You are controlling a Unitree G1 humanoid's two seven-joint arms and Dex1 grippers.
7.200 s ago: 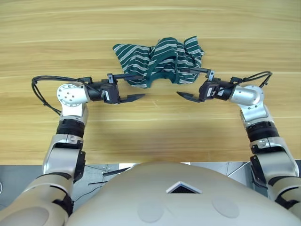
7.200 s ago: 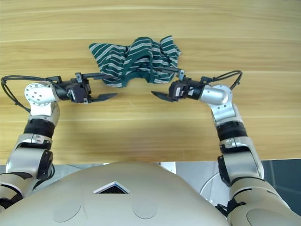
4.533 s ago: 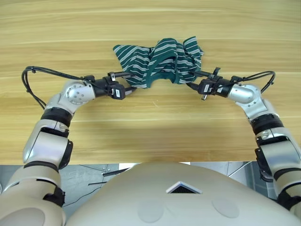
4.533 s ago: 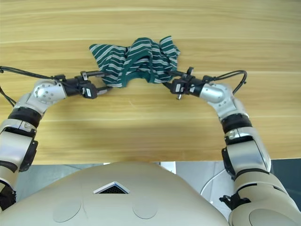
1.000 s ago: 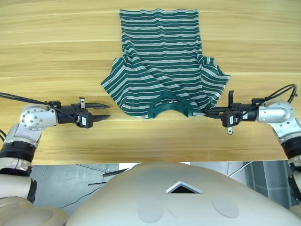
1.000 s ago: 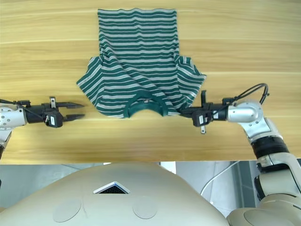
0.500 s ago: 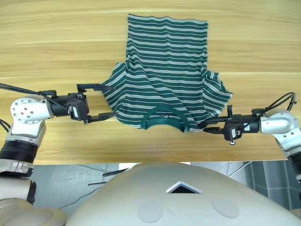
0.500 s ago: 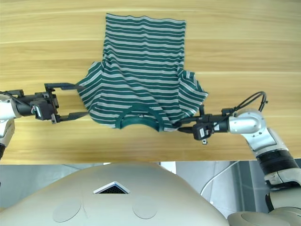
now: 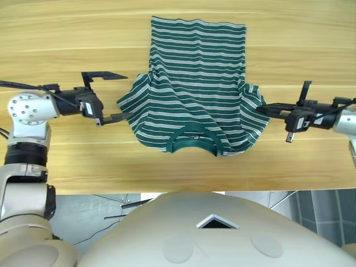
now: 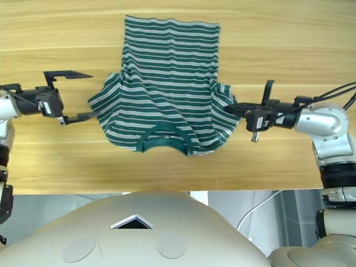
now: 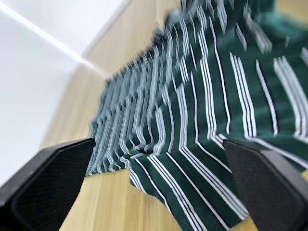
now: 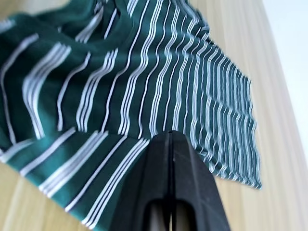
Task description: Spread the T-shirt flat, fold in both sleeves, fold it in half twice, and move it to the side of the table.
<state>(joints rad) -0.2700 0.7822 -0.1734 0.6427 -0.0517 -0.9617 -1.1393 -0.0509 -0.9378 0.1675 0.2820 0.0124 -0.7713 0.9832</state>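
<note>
The T-shirt (image 9: 194,78) lies on the worktop (image 9: 55,33), collar at 6 o'clock, sleeves (image 9: 132,101) rumpled. Spreading looks nearly done. The left hand (image 9: 129,95) gapes wide at the 9 o'clock sleeve. The right hand (image 9: 262,107), fingers pressed together, hovers above the 3 o'clock one. The next move calls for smoothing the sleeves, then folding them inward.

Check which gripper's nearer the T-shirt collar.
Right, narrowly. Right gripper, jaws shut, is at the right sleeve; left gripper, jaws open, is at the left sleeve, farther from the collar.
</note>
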